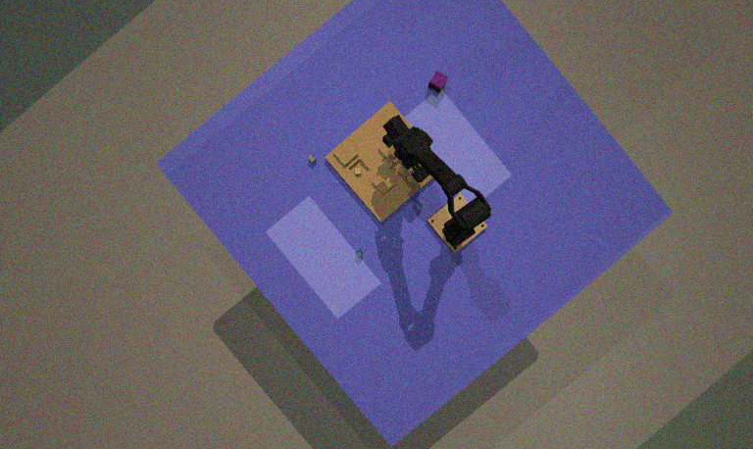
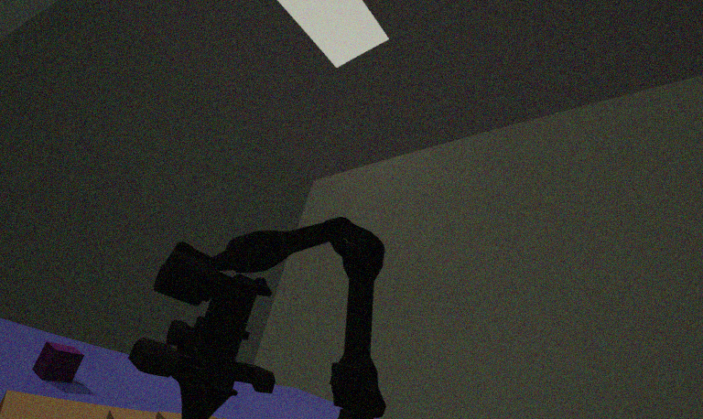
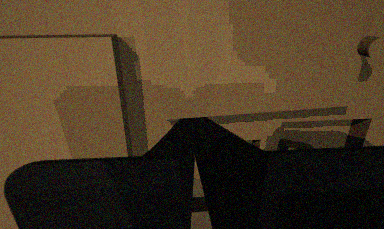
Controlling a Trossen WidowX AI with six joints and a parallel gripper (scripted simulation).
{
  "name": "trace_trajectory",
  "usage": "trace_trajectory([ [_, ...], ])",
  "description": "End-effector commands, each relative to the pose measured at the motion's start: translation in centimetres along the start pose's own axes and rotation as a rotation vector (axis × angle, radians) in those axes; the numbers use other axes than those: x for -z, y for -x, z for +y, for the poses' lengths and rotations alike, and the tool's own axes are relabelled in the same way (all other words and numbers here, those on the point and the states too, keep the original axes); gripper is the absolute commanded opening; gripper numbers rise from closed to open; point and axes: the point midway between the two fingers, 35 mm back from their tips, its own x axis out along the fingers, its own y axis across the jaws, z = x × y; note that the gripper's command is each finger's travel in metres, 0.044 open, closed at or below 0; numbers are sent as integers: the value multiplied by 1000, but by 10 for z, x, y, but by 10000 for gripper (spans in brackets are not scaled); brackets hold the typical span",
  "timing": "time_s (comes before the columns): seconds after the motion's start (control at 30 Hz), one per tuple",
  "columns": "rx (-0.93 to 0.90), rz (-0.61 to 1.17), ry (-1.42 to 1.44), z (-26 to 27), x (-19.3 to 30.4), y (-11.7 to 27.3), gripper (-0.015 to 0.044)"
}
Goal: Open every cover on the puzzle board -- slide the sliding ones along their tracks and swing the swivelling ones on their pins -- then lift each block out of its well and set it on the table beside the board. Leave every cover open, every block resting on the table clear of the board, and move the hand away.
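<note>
Over the blue table (image 1: 288,127) (image 2: 103,362), I needed my tool (image 3: 192,122), fingertips together and empty, to nudge the cover below it gently along its track.

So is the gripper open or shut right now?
Shut: in the wrist view the gripper's fingers meet at the tips, nothing between them.

top: you look down from high above the worktop (image 1: 266,127), its corners in frame except the uppermost.
exterior: you look upward past the arm (image 2: 357,311), worktop (image 2: 108,373) low left.
wrist: you see the board (image 3: 190,49) close up.
shared: board (image 1: 355,144) (image 2: 51,404), all three.
</note>
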Motion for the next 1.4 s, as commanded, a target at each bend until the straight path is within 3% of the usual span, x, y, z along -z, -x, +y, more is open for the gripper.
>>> trace_trajectory([
  [0.0,-4,4,5,2,-1,5,0],
  [1.13,-4,3,5,3,-3,49,0],
  [1.37,-5,1,4,22,-25,57,0],
])
